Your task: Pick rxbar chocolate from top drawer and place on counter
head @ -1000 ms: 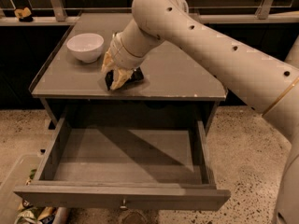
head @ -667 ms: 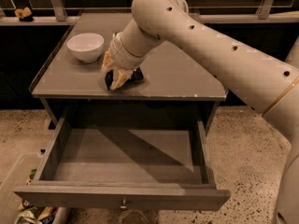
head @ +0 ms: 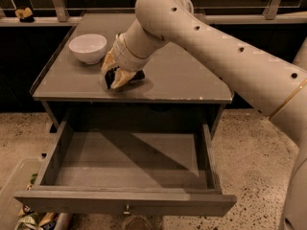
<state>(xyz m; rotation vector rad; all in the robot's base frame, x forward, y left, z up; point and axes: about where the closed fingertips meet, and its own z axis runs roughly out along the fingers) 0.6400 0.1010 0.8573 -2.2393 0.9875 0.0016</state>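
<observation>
Your gripper (head: 117, 79) sits low on the counter (head: 182, 75), left of middle near its front edge, over the rxbar chocolate (head: 138, 74) (whether clamped, you cannot tell); the top drawer (head: 129, 202) stands open.

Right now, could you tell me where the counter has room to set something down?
The counter is bare from the gripper to its right edge. The left is crowded: the white bowl at the back, the gripper over the rxbar chocolate in front. The open top drawer is bare.
</observation>
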